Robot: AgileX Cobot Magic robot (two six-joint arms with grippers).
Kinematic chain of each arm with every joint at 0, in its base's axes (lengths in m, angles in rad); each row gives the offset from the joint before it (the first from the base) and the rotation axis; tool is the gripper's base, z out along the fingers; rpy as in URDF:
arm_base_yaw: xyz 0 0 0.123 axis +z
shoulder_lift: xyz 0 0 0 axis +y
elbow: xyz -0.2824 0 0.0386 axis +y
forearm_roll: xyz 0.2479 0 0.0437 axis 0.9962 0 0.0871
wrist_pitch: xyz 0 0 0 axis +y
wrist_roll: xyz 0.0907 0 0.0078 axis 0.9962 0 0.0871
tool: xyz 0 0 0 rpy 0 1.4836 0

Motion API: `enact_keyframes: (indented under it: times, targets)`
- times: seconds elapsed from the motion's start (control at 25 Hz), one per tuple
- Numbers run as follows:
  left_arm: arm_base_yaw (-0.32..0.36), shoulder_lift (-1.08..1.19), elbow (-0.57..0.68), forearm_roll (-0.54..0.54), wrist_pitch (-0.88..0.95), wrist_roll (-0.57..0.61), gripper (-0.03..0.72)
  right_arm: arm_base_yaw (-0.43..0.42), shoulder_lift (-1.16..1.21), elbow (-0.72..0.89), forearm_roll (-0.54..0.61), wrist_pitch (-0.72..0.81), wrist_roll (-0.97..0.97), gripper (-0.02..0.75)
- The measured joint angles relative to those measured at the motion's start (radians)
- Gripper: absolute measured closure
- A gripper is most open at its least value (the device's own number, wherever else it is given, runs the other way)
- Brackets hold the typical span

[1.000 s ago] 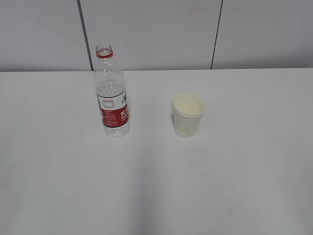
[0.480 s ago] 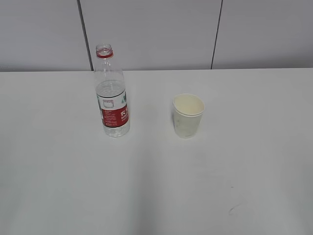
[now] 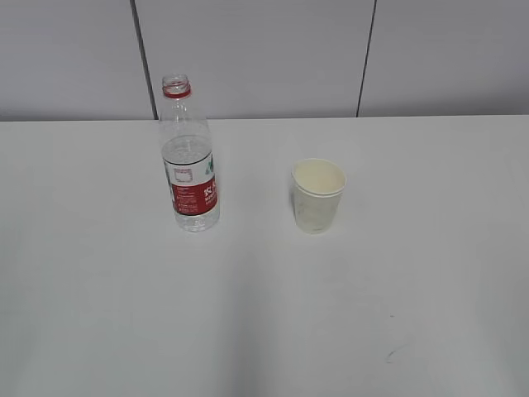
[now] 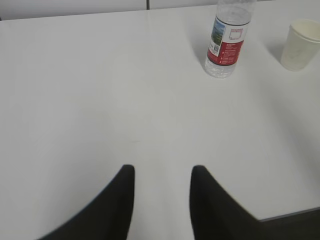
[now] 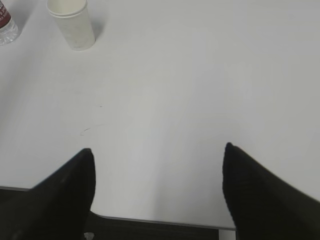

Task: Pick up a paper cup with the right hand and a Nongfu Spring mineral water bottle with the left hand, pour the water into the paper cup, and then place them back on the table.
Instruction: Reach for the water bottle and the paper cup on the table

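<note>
The Nongfu Spring mineral water bottle [image 3: 189,161] stands upright and uncapped on the white table [image 3: 264,314], left of centre; it also shows in the left wrist view [image 4: 227,40] and partly in the right wrist view [image 5: 6,25]. The paper cup [image 3: 317,195] stands upright to its right, apart from it, and shows in the left wrist view [image 4: 301,44] and the right wrist view [image 5: 72,22]. My left gripper [image 4: 162,170] is open and empty, well short of the bottle. My right gripper [image 5: 159,147] is wide open and empty near the table's front edge. Neither arm shows in the exterior view.
A grey panelled wall [image 3: 264,58] rises behind the table's far edge. The table's front edge [image 5: 150,220] lies just under my right gripper. Faint scuff marks [image 3: 390,354] sit on the near right tabletop.
</note>
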Motion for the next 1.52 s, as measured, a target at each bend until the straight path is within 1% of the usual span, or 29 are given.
enact_keyframes:
  times: [0.84, 0.92, 1.0, 1.04, 1.08, 1.16, 1.24, 1.36, 1.52]
  targets:
    - [0.0, 0.0, 0.0, 0.0, 0.0, 0.0, 0.448, 0.0, 0.0, 0.0, 0.0, 0.0, 0.0, 0.151]
    - [0.0, 0.0, 0.0, 0.0, 0.0, 0.0, 0.44, 0.0, 0.0, 0.0, 0.0, 0.0, 0.0, 0.15]
    - [0.0, 0.0, 0.0, 0.0, 0.0, 0.0, 0.414, 0.0, 0.0, 0.0, 0.0, 0.0, 0.0, 0.151]
    - [0.0, 0.0, 0.0, 0.0, 0.0, 0.0, 0.387, 0.0, 0.0, -0.002, 0.0, 0.0, 0.0, 0.151]
    - [0.0, 0.0, 0.0, 0.0, 0.0, 0.0, 0.358, 0.0, 0.0, -0.004, 0.0, -0.003, 0.0, 0.151]
    - [0.0, 0.0, 0.0, 0.0, 0.0, 0.0, 0.276, 0.0, 0.0, -0.008, 0.0, -0.01, 0.0, 0.151]
    - [0.0, 0.0, 0.0, 0.0, 0.0, 0.0, 0.225, 0.0, 0.0, -0.008, 0.0, -0.01, 0.0, 0.151]
    - [0.0, 0.0, -0.002, 0.0, -0.003, 0.0, 0.198, 0.0, 0.0, -0.012, 0.0, -0.032, 0.0, 0.151]
    - [0.0, 0.0, -0.017, 0.0, -0.078, 0.0, 0.195, 0.0, 0.0, -0.014, 0.0, -0.146, 0.0, 0.151]
